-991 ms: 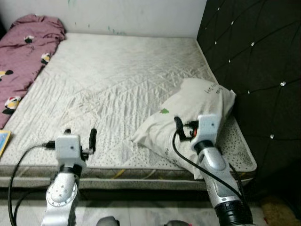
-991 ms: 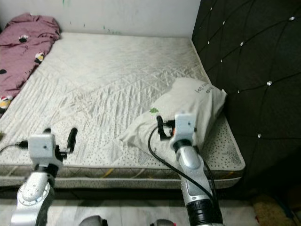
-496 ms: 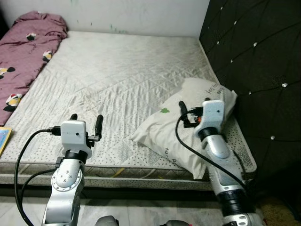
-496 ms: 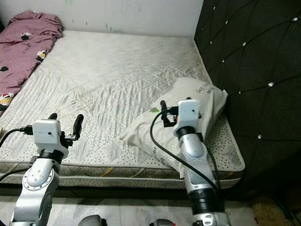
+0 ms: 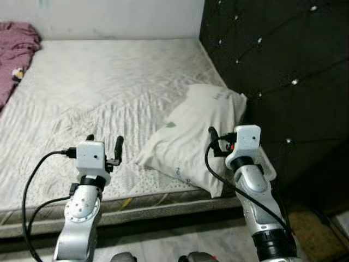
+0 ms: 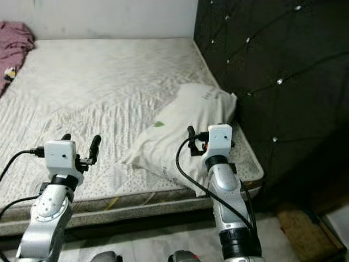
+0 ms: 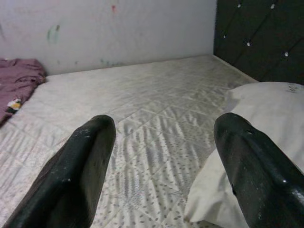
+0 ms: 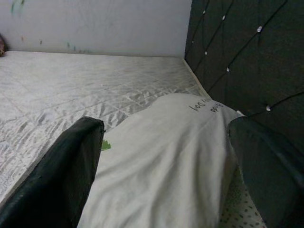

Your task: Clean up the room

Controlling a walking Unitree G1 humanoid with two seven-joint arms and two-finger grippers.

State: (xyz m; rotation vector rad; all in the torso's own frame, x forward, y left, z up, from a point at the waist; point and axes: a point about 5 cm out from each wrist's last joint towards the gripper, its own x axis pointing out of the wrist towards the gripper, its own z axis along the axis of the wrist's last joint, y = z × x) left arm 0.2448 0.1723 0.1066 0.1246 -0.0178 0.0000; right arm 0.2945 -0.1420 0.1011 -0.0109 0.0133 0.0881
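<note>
The pillow [image 5: 193,134] lies on the bed [image 5: 82,93], near the dark headboard [image 5: 272,65], with its long side running slantwise from the bed's front edge up toward the headboard. My right jaws [image 8: 161,175] are open and sit right in front of it, so that arm is nearer. My left jaws [image 7: 161,156] are open too, with the pillow off to their side.

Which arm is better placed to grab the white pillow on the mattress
Right, most likely. The right gripper is open and hovers directly over the white pillow, which lies between its fingers in the right wrist view. The left gripper, also open, hangs over bare mattress beside it.
</note>
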